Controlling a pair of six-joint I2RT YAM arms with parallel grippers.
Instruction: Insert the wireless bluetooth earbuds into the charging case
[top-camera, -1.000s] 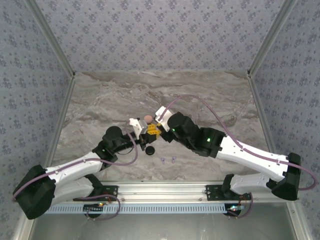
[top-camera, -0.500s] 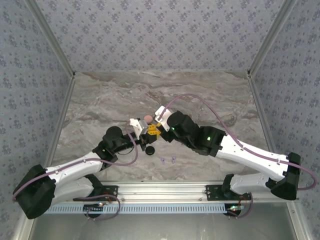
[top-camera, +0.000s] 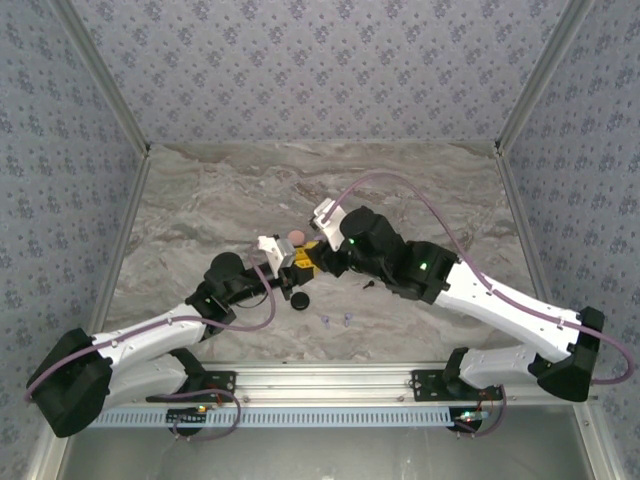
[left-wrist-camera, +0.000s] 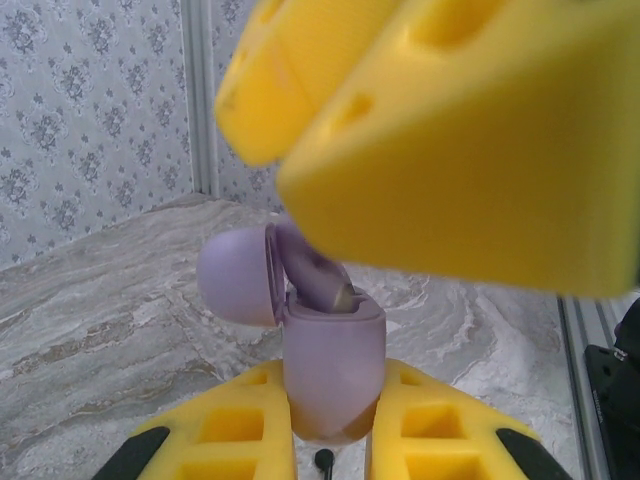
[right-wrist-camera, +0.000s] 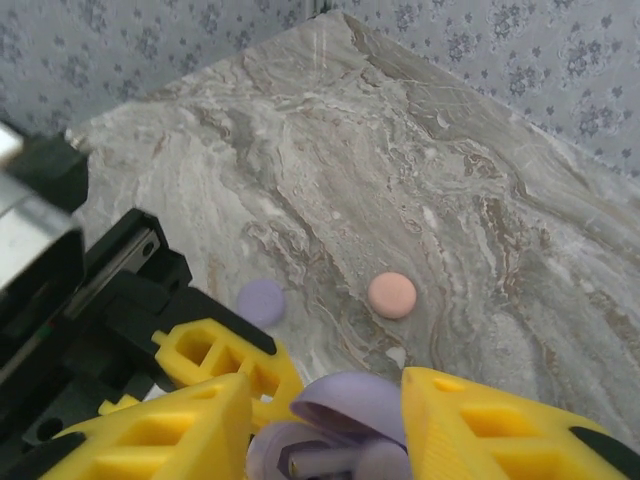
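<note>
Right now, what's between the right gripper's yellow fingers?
The open lavender charging case, clamped by the left gripper; the right wrist view shows it.

Top view: even, diffuse light from above, moderately bright; shadows on the marble table (top-camera: 200, 190) are soft and short. Left wrist view: the yellow fingers (left-wrist-camera: 450, 150) looming above the clamped charging case (left-wrist-camera: 333, 370) are large and blurred, while the case itself is sharp. Right wrist view: the nearest fingers (right-wrist-camera: 160, 430) are slightly soft, the tabletop beyond them crisp and evenly lit.
</note>
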